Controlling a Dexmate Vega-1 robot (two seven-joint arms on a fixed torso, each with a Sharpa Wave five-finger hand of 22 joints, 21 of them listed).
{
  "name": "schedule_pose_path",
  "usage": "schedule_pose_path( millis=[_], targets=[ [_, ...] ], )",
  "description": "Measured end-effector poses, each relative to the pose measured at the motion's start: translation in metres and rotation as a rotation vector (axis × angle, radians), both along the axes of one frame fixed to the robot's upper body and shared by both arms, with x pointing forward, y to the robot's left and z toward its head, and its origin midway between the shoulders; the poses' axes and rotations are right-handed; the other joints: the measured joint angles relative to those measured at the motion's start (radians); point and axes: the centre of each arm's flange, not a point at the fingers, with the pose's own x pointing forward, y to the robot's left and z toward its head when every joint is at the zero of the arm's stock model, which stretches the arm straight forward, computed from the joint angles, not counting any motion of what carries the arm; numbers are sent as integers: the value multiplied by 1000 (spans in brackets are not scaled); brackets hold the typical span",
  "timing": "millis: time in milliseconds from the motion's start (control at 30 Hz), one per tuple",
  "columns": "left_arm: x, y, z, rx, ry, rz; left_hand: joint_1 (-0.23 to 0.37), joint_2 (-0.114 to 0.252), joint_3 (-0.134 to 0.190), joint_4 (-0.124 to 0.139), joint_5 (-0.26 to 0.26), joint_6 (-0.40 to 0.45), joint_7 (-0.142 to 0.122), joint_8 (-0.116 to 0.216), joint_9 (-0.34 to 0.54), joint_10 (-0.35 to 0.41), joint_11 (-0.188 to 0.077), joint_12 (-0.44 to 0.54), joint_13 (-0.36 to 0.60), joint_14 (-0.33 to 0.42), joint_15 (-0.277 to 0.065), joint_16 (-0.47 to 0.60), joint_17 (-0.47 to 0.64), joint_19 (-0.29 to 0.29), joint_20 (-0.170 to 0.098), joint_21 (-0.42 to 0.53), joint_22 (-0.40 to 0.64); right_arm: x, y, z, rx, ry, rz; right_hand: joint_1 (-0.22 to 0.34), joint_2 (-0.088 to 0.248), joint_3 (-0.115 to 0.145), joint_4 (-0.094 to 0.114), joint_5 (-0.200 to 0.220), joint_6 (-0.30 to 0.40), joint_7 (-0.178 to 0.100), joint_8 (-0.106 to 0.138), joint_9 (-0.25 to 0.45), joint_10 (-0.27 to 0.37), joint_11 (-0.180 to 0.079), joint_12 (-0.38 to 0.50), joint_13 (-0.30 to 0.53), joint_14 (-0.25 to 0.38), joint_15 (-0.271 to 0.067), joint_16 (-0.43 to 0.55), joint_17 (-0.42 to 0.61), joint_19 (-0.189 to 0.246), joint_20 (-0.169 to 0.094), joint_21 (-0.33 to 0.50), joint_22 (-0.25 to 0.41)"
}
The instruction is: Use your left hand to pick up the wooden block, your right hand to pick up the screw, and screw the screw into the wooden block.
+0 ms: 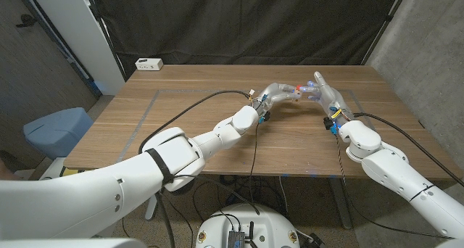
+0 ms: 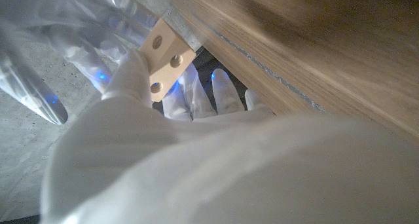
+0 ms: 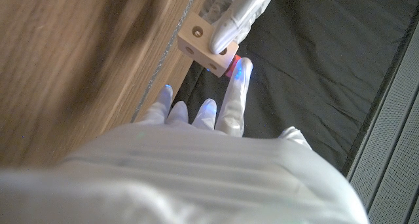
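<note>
Left hand (image 2: 141, 86) grips the pale square wooden block (image 2: 163, 57), holes drilled in it; right hand (image 3: 216, 112) touches a red bit on top, probably the screw (image 3: 230, 65), above the tabletop.

In the head view the pale wooden block with round holes (image 1: 303, 91) is mostly covered by the white left hand (image 1: 284, 93), and the small red-tipped screw (image 3: 230, 67) is too hidden behind the block and the right hand's fingers (image 3: 236, 99) to tell who holds it.

Pale tan wooden block (image 3: 204, 42), white robot hand (image 1: 281, 93), brown wood-grain table (image 1: 196, 125), black curtain (image 1: 239, 23)
</note>
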Motion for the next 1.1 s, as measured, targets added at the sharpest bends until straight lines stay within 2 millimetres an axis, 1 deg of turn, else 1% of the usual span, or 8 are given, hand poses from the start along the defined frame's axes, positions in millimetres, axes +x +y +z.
schedule_pose_path(
  millis=[167, 233, 433, 500, 767, 1000, 1033, 1100],
  targets=[
    [0, 0, 0, 1, -2, 0, 0, 0, 0, 0, 0, 0, 0, 0, 0, 0, 0, 0, 0, 0, 0, 0, 0, 0, 0, 0, 0, -2, -4, -1, 12, -2, -17, 4, 4, -3, -3, 0, 0, 0, -7, 0, -3, 9, 0, 0, 7, 0, 0, 0, 13, -2, 0, 0],
    [0, 0, 0, 1, -3, 0, 0, 0, 0, 0, 0, 0, 0, 0, 0, 0, 0, 0, 0, 0, 0, 0, 0, 0, 0, 0, 0, -2, -6, 0, 18, -4, -26, 4, 4, -3, -3, 0, -4, 4, -15, 0, -3, 16, 0, 0, 10, 4, 0, 0, 22, -7, 0, 0],
    [-1, -1, 1, -2, -7, -1, 0, 0, 0, 0, 0, 0, 0, 0, 0, 0, 0, 0, 0, 0, 0, 0, 0, 0, 0, 0, 0, -5, -10, -1, 28, -5, -42, 9, -1, 1, -7, 0, -27, 6, -24, 0, -6, 23, -8, 0, 16, 9, 0, 0, 36, 4, 8, 0],
    [-1, -1, 2, -3, -10, -2, 0, 0, 0, 0, 0, 0, 0, 0, -1, 0, 0, 0, 0, 0, 0, 0, 0, 0, 0, 0, 0, -6, -11, -1, 28, -6, -43, 9, -1, 1, -7, 0, -39, 2, -35, 0, -14, 30, -12, 0, 16, 9, 0, 0, 37, 5, 8, 0],
    [-3, -2, 0, -6, -13, -9, 0, 0, 0, 0, -1, 0, 0, 0, -1, 0, 0, 0, 0, 0, 0, 0, 0, 0, 0, 0, 0, -5, -14, -2, 35, 1, -67, 9, -1, 1, -7, 0, -119, -6, -66, 0, -48, 42, -23, 0, 3, 22, 0, 3, 40, 9, -1, 0],
    [-5, -2, 0, -5, -27, -12, 0, 0, 0, 0, -3, 0, 0, 0, 0, 0, 0, 0, 0, 0, 0, 0, 3, 0, 0, 0, 0, -7, -17, -2, 29, 3, -68, 9, -1, -4, -2, 0, -189, -20, -73, 4, -95, 51, -27, 0, -21, 31, -6, 3, 17, 11, -5, 0],
    [-6, -2, 0, -6, -28, -13, 0, 0, 0, 0, -3, 0, 0, 0, 0, 0, 0, 0, 0, 0, 0, 0, 3, 0, 0, 0, 0, -7, -17, -2, 26, 4, -65, 9, -1, -6, 0, 0, -199, -23, -74, 4, -108, 48, -30, 0, -25, 27, -6, 3, 12, 9, -5, 0],
    [-6, -3, 0, -6, -30, -14, 0, 0, 0, 0, -4, 0, 0, 0, 0, 0, 0, 0, 0, 0, 0, 0, 2, 0, 0, 0, 0, -7, -17, -1, 24, 4, -60, 9, -2, -7, 1, 0, -221, -23, -77, 4, -126, 44, -30, 0, -32, 35, -14, 3, 6, 11, -5, 0]
  ],
)
